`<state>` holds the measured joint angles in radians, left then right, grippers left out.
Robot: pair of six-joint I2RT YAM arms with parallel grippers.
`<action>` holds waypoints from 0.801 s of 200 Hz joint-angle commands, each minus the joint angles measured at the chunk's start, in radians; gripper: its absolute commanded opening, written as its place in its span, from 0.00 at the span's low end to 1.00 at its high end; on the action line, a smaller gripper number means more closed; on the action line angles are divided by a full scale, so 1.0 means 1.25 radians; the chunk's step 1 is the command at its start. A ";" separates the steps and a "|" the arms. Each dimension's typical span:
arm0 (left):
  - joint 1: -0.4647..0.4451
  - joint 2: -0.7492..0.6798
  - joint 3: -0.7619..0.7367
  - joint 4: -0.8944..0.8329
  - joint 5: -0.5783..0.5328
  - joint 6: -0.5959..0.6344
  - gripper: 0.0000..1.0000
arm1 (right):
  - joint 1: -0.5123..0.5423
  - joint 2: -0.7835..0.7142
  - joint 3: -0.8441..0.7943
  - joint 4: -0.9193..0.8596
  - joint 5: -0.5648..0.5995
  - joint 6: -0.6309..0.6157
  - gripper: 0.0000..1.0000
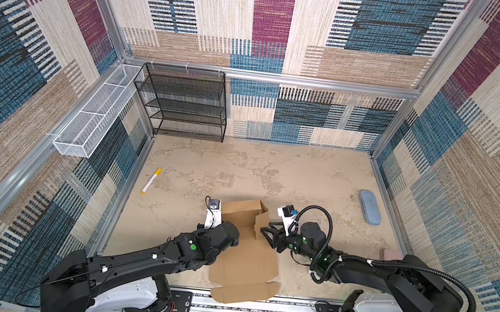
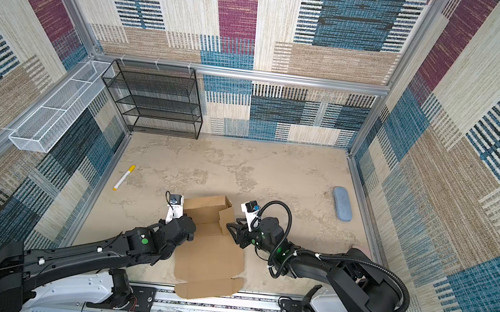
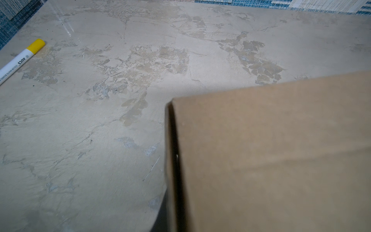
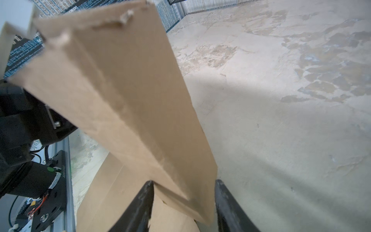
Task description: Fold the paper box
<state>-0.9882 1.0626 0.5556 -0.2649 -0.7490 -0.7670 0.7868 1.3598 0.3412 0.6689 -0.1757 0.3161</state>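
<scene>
Top views: the plain brown corrugated paper box (image 1: 245, 260) sits on the beige mottled table (image 1: 303, 183), near the front edge and between both arms. Its far half has a back wall and side flaps raised. Its near half is one flat panel, and the end flap overhangs the front rail. Same in both top views (image 2: 210, 255). The left end effector (image 1: 233, 241) is at the box's left side, mostly hidden under its own wrist. The right end effector (image 1: 267, 230) points at the raised right flap with its jaws apart. A yellow-capped white marker (image 1: 151, 180) lies well apart to the left.

Left wrist: a brown cardboard wall (image 3: 271, 150) stands close to the lens, with the marker (image 3: 22, 58) beyond it. No fingers are in shot. That end effector is closed, but I can't tell if it pinches cardboard.

Right wrist: the right end effector (image 4: 183, 192) has both black fingers spread, straddling the low corner of the tilted flap (image 4: 120, 90) without clamping it.

Progress is roughly halfway by my read. The walls are started but loose. Still left: square and tuck the side flaps, bring the lid panel over, and insert the front tab.
</scene>
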 commanded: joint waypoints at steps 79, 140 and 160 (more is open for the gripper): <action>0.001 0.000 0.008 0.026 0.027 -0.001 0.00 | 0.021 0.033 0.054 0.036 0.086 -0.081 0.45; 0.001 0.008 0.017 0.028 0.036 0.006 0.00 | 0.039 0.055 0.091 0.006 0.181 -0.085 0.38; 0.001 0.006 0.019 0.030 0.038 0.009 0.00 | 0.046 0.062 0.101 -0.008 0.215 -0.091 0.34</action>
<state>-0.9867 1.0729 0.5671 -0.2440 -0.7197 -0.7624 0.8379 1.4288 0.4480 0.6651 0.0036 0.2195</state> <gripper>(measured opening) 0.083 0.357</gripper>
